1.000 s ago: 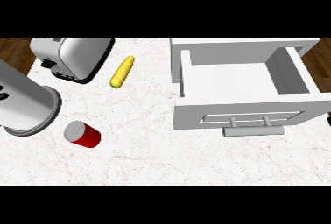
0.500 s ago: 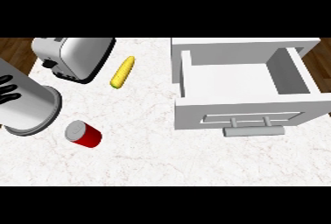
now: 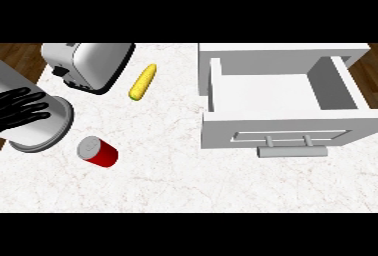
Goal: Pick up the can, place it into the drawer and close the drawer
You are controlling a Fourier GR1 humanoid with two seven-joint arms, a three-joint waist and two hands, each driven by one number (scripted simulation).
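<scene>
A red can (image 3: 98, 151) with a silver top stands upright on the white counter, left of centre. Just up and left of it stands a silver canister. My black left hand (image 3: 22, 110) sits at the view's left edge with fingers straight and spread, holding nothing and apart from the can. The white drawer (image 3: 283, 131) stands pulled open at the right, its inside bare, with a grey handle (image 3: 291, 151) on its front. My right hand shows nowhere.
A silver toaster (image 3: 86, 65) stands at the back left. A yellow corn cob (image 3: 143, 81) lies between the toaster and the drawer. Wooden floor (image 3: 18, 52) shows beyond the counter's left and right edges.
My left hand has come further into view from the left edge. The can and the drawer have not moved.
</scene>
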